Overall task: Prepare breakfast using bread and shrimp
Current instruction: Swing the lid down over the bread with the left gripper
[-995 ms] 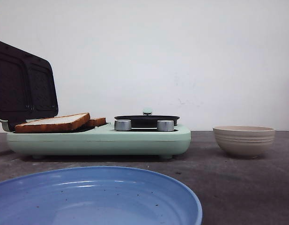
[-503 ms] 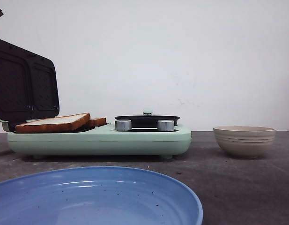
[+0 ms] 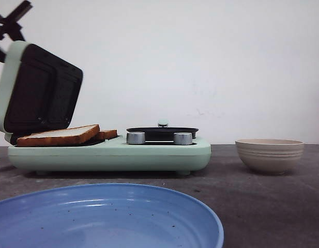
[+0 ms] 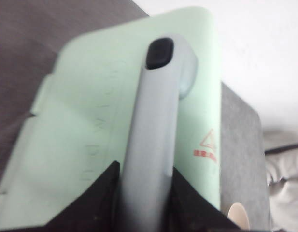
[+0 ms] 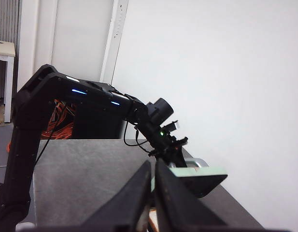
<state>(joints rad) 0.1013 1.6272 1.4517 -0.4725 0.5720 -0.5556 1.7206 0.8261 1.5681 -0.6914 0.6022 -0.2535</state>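
Note:
Two slices of bread (image 3: 58, 135) lie overlapping on the lower plate of the mint-green sandwich maker (image 3: 112, 155). Its lid (image 3: 43, 95) stands tilted forward over the bread, partly lowered. My left gripper (image 3: 6, 26) is at the lid's top edge; in the left wrist view it (image 4: 145, 169) is shut on the lid's grey handle (image 4: 153, 121). My right gripper (image 5: 152, 166) is shut and empty, out of the front view, looking at the left arm (image 5: 91, 96) and the lid (image 5: 197, 174). No shrimp shows.
A black pan with a small knob (image 3: 162, 132) sits on the maker's right half, behind two silver dials (image 3: 135, 138). A beige ribbed bowl (image 3: 269, 154) stands to the right, its inside hidden. A blue plate (image 3: 107, 217) lies at the front.
The lid has swung forward from leaning back to tilting over the bread. My left gripper has come into the front view at the top left, on the lid.

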